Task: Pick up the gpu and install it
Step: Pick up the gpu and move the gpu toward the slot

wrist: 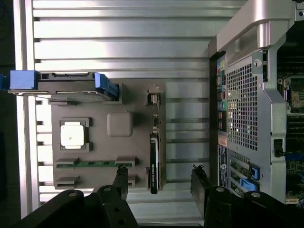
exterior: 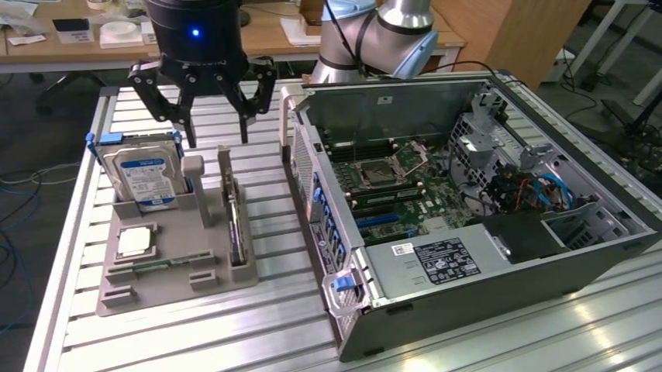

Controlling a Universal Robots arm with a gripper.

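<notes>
The gpu (exterior: 236, 225) stands on edge in a slot of the grey holder tray (exterior: 176, 291), a thin dark card with a pale metal bracket at its far end. In the wrist view the gpu (wrist: 154, 161) appears edge-on as a narrow dark strip. My gripper (exterior: 212, 136) hangs open above the far end of the tray, apart from the card, with nothing between its black fingers (exterior: 246, 124). From the wrist, the gripper (wrist: 161, 183) straddles the line of the card from well above.
A silver hard drive (exterior: 150, 178) with a blue label, a square processor (exterior: 136, 242) and a green memory stick (exterior: 155, 267) share the tray. The open computer case (exterior: 579, 263) lies at the exterior view's right on the slatted aluminium table (exterior: 207, 333), its motherboard (exterior: 398, 182) exposed.
</notes>
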